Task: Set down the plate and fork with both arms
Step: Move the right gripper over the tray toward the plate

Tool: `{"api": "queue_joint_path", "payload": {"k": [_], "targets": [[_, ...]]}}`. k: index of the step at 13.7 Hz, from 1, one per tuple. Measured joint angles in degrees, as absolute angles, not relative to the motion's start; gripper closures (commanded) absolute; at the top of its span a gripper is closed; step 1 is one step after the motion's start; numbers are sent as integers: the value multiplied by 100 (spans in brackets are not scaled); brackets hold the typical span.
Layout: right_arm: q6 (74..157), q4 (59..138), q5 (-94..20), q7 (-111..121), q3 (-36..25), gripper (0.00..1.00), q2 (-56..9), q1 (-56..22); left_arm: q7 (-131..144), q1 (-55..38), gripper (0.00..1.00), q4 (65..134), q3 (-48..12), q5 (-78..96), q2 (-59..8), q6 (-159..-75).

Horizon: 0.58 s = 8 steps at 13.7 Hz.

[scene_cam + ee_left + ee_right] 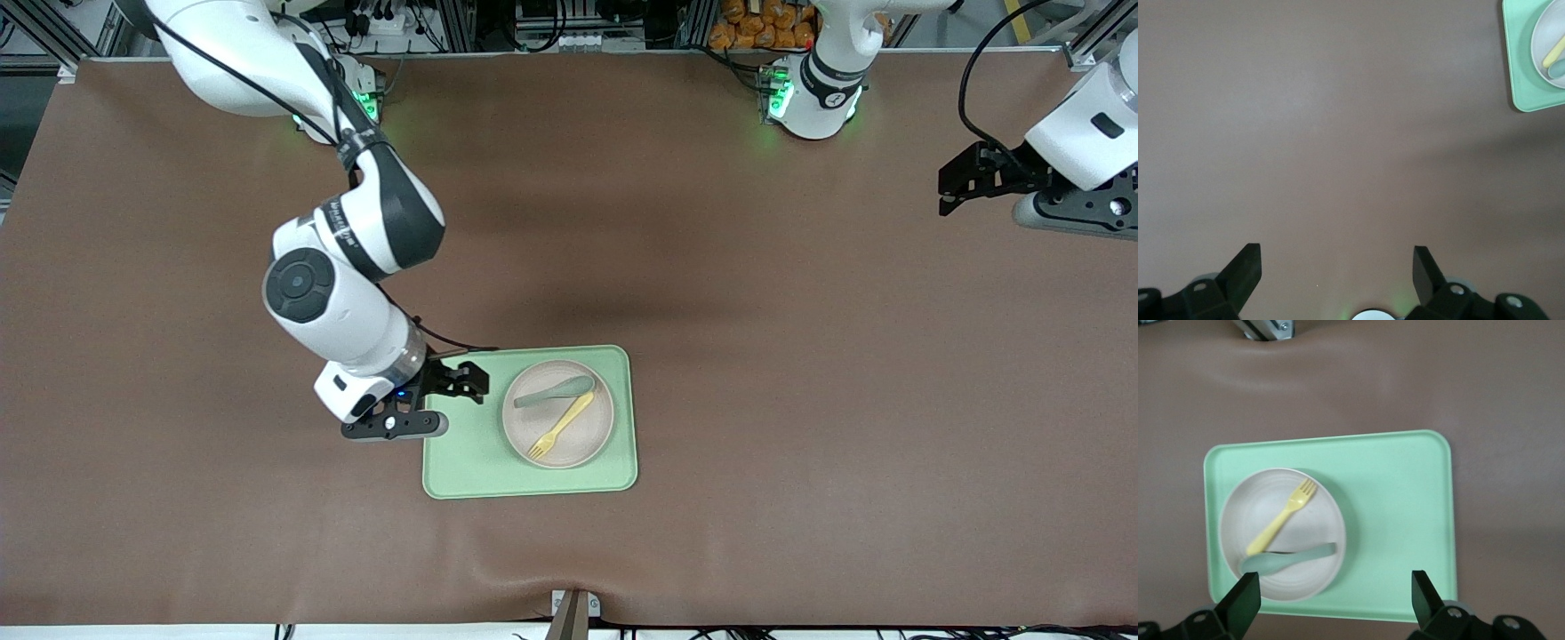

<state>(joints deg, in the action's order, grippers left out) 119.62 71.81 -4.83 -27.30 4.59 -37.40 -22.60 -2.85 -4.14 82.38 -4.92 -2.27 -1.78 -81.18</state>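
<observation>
The plate (558, 414) sits on a green tray (462, 462) on the brown worktop (800, 400), the fork (561, 426) and a grey-green spoon (555, 392) lying in it; the right end effector (458, 380) hovers over the tray's edge toward the right arm's end, fingers spread and empty. The left end effector (953, 191) waits over bare worktop at the left arm's end, likewise released.

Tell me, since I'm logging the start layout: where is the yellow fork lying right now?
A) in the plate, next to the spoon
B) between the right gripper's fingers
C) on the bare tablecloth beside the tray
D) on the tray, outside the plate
A: the fork lies inside the plate with the spoon beside it, and the plate sits on the tray; both grippers are open and hold nothing.
</observation>
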Motion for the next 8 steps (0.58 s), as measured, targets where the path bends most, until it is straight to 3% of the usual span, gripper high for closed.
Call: {"api": "queue_joint_path", "payload": {"k": [8], "targets": [[12075, 6948, -481, -4863, 277, 0, -4110, -2238, -63, -411, 0, 8240, -477, -84, -210, -8079]]}}
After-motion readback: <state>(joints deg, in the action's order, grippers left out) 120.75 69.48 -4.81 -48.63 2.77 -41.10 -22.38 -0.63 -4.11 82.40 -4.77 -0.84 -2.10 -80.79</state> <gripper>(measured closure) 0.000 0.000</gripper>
